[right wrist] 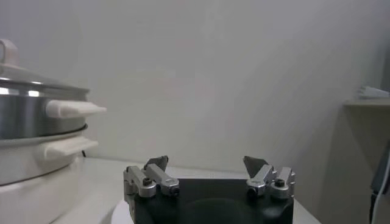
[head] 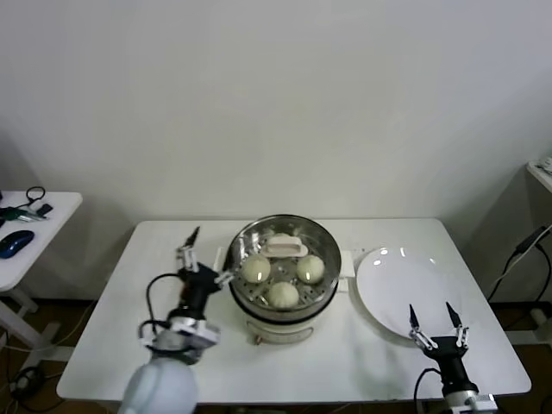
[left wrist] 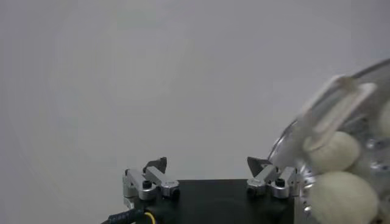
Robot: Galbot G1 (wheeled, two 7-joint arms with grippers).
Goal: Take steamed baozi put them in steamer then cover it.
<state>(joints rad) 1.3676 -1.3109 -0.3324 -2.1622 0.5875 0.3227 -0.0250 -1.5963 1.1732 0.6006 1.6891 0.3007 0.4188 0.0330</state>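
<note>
The baozi point(head: 282, 293) are sitting inside the steamer point(head: 259, 321) at mid-bench, three showing plainly through the glass, a fourth not clearly visible under the handle. The cover point(head: 284, 246) is lying over the pot, and the right wrist view is showing it level, so I am judging the covering step as finished. The left pincer point(head: 205, 255) is hanging spread just beside the steamer's left rim, pinching nothing. The right pincer point(head: 436, 323) is waiting spread over the near edge of the plate point(head: 405, 289). Next move is clearing away.
</note>
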